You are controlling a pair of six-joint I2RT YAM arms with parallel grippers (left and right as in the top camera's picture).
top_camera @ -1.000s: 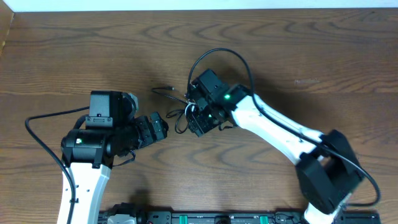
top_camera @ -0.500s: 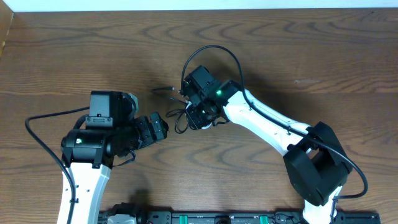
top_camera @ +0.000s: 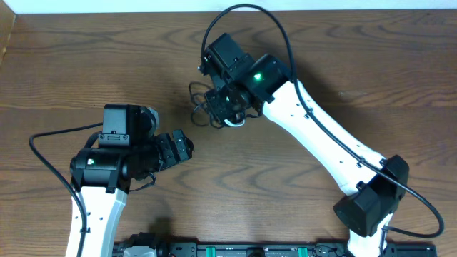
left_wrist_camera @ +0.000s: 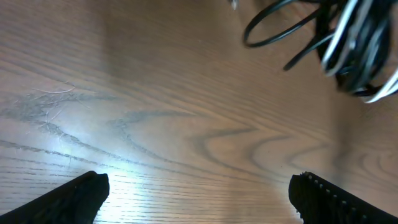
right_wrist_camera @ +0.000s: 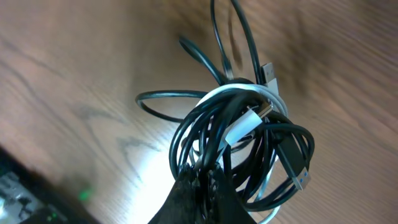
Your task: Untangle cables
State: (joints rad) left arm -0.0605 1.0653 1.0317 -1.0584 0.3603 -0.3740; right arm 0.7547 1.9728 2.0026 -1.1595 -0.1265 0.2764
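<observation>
The cables [right_wrist_camera: 211, 134] are one tangled bundle of black cords with a white cord [right_wrist_camera: 245, 127] wound through it and a metal-tipped plug [right_wrist_camera: 303, 180] hanging at the right. My right gripper [right_wrist_camera: 208, 180] is shut on black strands at the bundle's lower edge. From overhead, the right gripper [top_camera: 227, 107] holds the cables [top_camera: 202, 107] left of centre, loops trailing to the left. My left gripper [top_camera: 187, 145] stands open below and left of them, nothing between its fingers [left_wrist_camera: 74, 199]. In the left wrist view the cables [left_wrist_camera: 348, 43] show at the top right.
The wooden table [top_camera: 343, 71] stretches wide to the right and far side. The right arm's own thick black cord [top_camera: 243, 14] arcs above its wrist. A dark rail [top_camera: 250, 250] runs along the near edge. The left arm's base [top_camera: 100, 193] stands at lower left.
My right gripper has shut on the cable bundle and carried it up the overhead view, toward the far side. The left arm has not moved.
</observation>
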